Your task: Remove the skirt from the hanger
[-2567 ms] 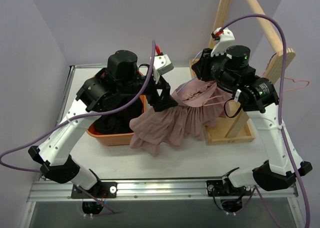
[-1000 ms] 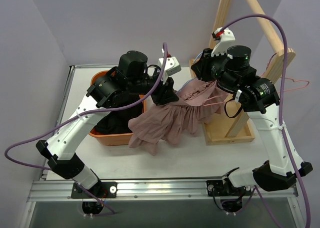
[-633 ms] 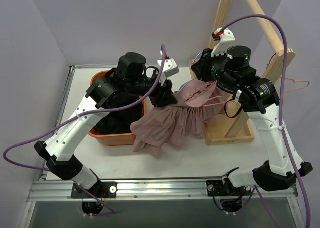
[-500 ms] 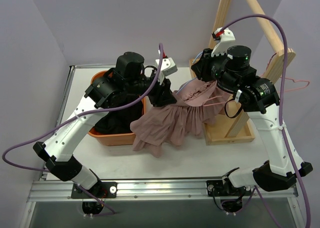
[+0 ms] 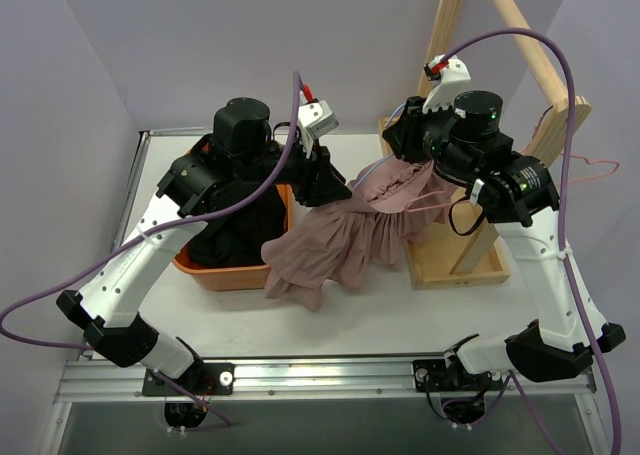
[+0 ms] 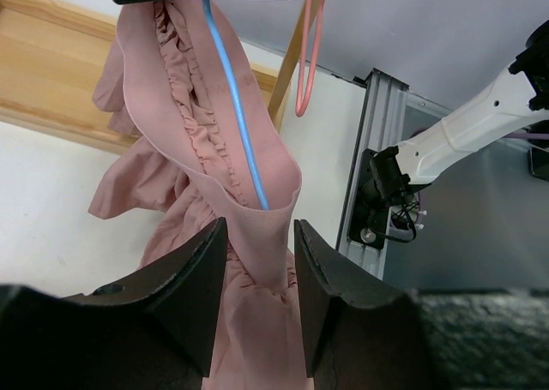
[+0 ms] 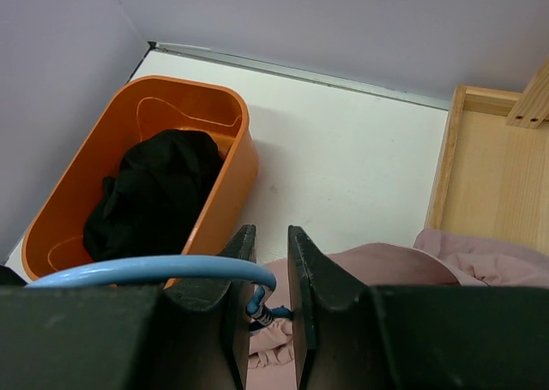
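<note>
Here the pink ruffled skirt hangs slack between both grippers, its gathered waistband threaded by the blue hanger. The left gripper is part open around the waistband's end; the right gripper clamps the hanger between its fingers. The fabric is judged light, soft and stretchy, and best held at the thicker waistband, just beyond the left fingertips.

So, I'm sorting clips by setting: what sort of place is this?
Probably a lab test cell: plain walls box in a white table with an aluminium mounting rail, holding a staged wooden rack and orange bin.
</note>
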